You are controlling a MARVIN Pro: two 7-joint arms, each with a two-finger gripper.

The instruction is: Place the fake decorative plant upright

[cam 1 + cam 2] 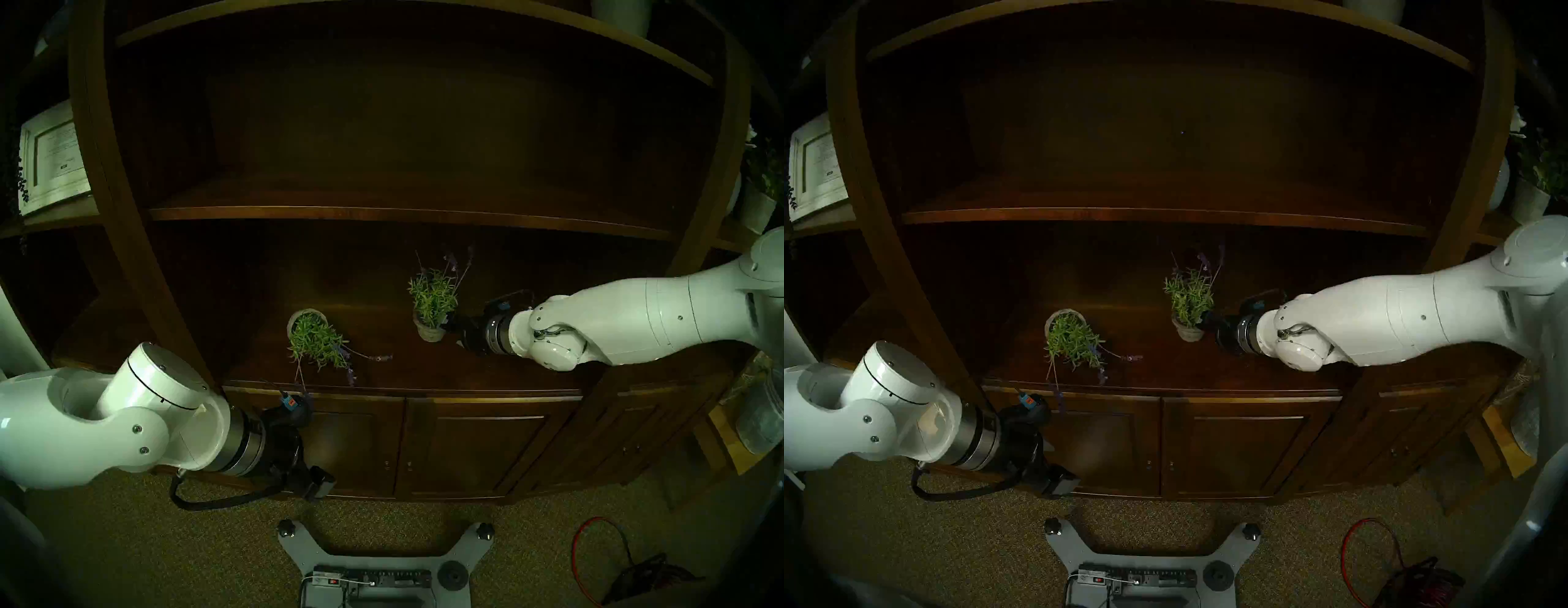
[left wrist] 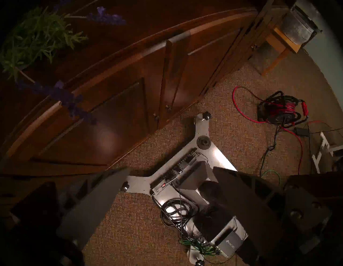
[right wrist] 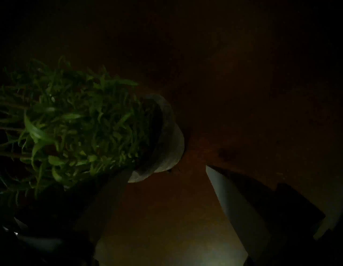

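A fake plant in a grey pot [image 1: 429,332] stands upright on the dark wooden shelf [image 1: 488,373], its green leaves [image 1: 432,293] and purple flower stalks pointing up. My right gripper [image 1: 452,327] is just right of the pot, open. In the right wrist view the pot [image 3: 167,141] sits by the left finger [image 3: 111,195], not between the two. A second plant [image 1: 318,342] lies tipped on its side at the shelf's left, pot mouth facing forward and stalks hanging over the edge. My left gripper [image 1: 316,484] hangs open and empty below the shelf edge, in front of the cabinet doors.
An upper shelf board [image 1: 382,214] runs close above the plants, with thick wooden posts [image 1: 140,254] at each side. Cabinet doors [image 1: 466,446] are below. My base [image 1: 382,564] and a red cable reel [image 1: 628,569] are on the carpet. A framed picture [image 1: 53,157] stands at far left.
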